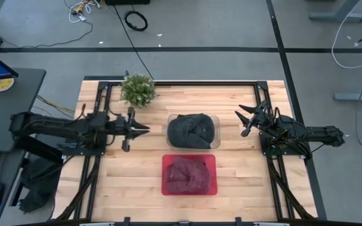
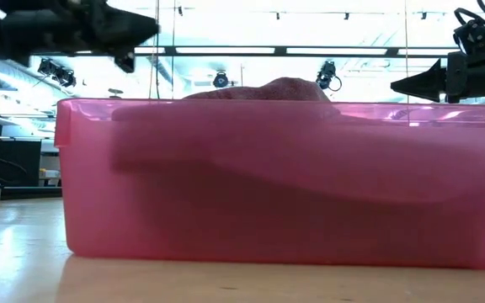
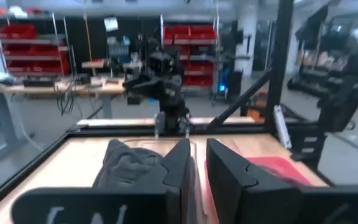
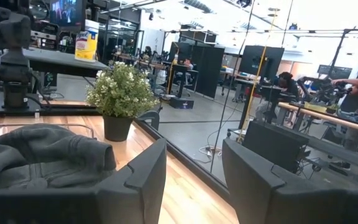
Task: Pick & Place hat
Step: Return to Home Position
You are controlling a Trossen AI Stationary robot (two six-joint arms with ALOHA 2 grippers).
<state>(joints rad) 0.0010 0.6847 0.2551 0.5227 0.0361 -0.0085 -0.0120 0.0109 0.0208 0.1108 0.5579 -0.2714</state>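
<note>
A dark grey hat lies crumpled in a clear container at the table's middle. A maroon hat lies in a pink bin nearer the table's front edge. My left gripper hovers left of the grey hat, fingers shut, pointing at it. My right gripper hovers right of the container, open. Neither touches a hat.
A small potted plant stands at the far edge, left of the container. A black frame rims the table. Bare wood lies left and right of the pink bin. People show in the room beyond the table.
</note>
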